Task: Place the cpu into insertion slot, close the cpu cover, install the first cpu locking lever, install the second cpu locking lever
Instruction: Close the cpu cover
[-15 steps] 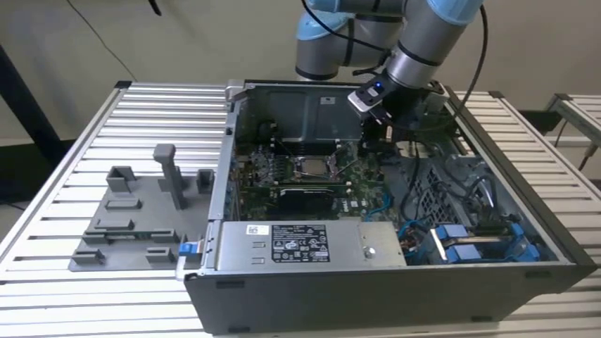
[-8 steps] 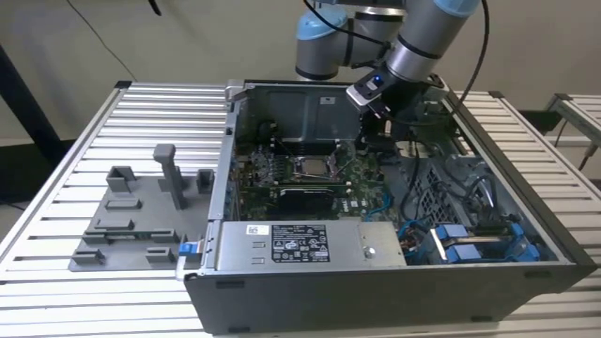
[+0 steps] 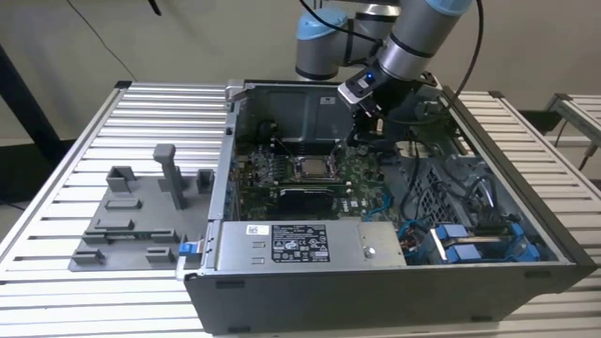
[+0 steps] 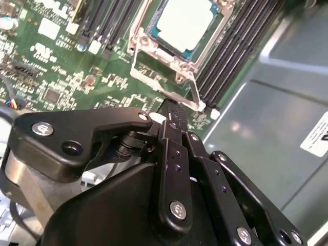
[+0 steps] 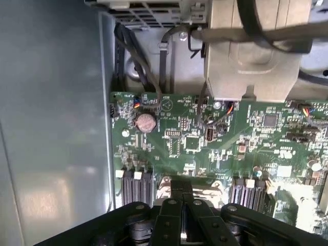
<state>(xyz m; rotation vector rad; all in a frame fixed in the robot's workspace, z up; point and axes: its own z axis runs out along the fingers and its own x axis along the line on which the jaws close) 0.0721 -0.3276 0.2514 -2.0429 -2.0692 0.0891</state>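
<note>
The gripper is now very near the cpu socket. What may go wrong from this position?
1. The gripper tip sits right beside the silver metal frame around the cpu. A sideways slip could scrape the green board or the memory slots.
2. In the exterior view, loose cables lie inside the case close to the arm and might snag.

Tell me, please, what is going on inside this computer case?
A robot arm is reaching into the open computer case, above the green motherboard. The cpu already sits in the insertion slot, and the cpu cover appears to stand open. The gripper is shut, its tip close to a thin wire lever beside the socket. I cannot tell whether that lever is latched.
</note>
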